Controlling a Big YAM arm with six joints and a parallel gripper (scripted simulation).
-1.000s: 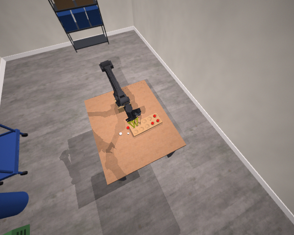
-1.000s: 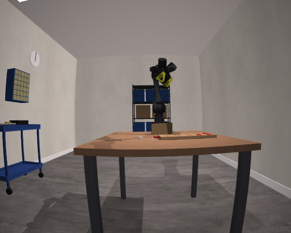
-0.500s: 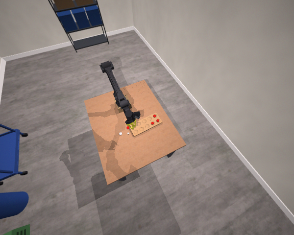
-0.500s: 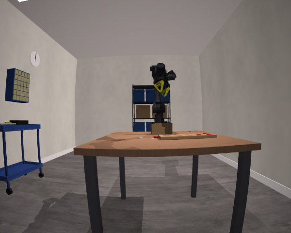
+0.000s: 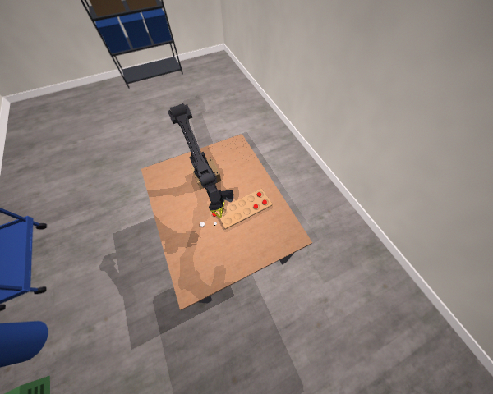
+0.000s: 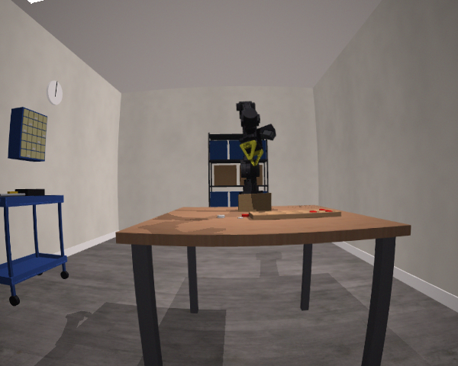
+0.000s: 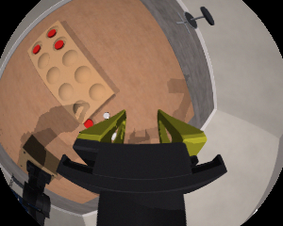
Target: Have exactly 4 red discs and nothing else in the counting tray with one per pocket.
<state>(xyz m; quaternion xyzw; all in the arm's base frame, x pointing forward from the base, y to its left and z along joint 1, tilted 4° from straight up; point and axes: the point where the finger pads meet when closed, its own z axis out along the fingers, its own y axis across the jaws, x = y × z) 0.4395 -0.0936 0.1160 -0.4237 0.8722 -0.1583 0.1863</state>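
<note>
The wooden counting tray lies flat on the table's right half. Three red discs sit in pockets at its far end: one, a second and a third. The other pockets look empty. A loose red disc lies on the table just off the tray's near end. My gripper hangs high above that disc, half open, with nothing between its yellow fingers.
A white piece and a smaller white piece lie on the table left of the tray. The arm's base block stands behind the tray. A blue cart and a shelf stand off the table.
</note>
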